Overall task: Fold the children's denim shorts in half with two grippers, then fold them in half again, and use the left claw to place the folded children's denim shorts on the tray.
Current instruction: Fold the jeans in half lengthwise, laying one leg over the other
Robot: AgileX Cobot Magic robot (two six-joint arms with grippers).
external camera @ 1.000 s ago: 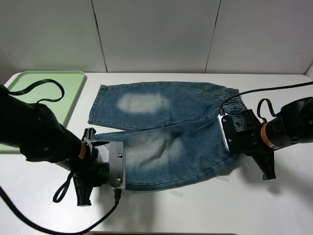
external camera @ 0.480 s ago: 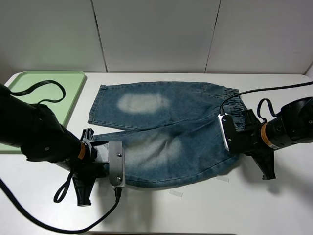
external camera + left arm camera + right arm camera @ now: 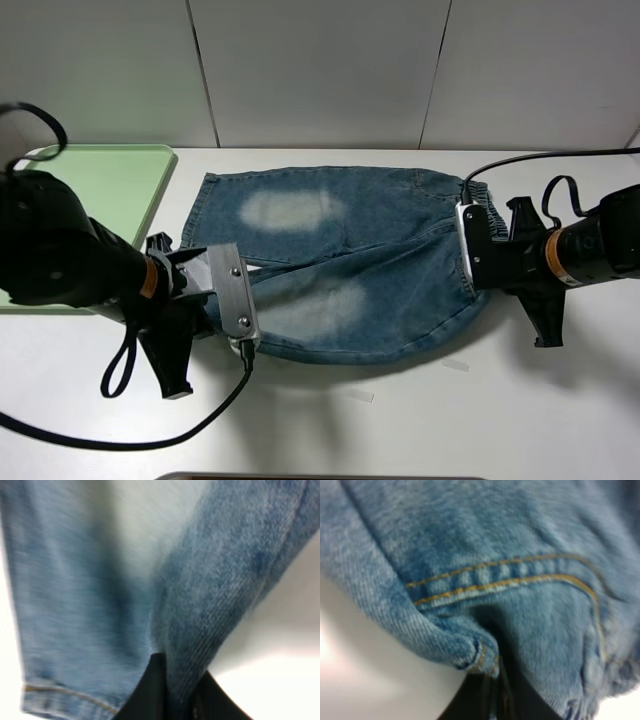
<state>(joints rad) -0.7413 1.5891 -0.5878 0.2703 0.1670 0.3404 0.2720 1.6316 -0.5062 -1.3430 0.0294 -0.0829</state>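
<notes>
My left gripper (image 3: 236, 300): clamped tight on the near leg's hem of the children's denim shorts (image 3: 350, 250) (denim bunches between my black fingers (image 3: 155, 690) in the wrist view).
My right gripper (image 3: 468, 255): pinched closed on the waistband end, with a stitched fold caught in it.
Shorts: middle of the white table (image 3: 420, 420), nearer its far edge, near side bowing between my two grips.
Tray (image 3: 120, 175): pale green, at the table's far left corner, close to the shorts without touching.

exterior high: steep downward, whole table (image 3: 500, 425) | both wrists: very close on shorts (image 3: 75, 605) | shared: shorts
</notes>
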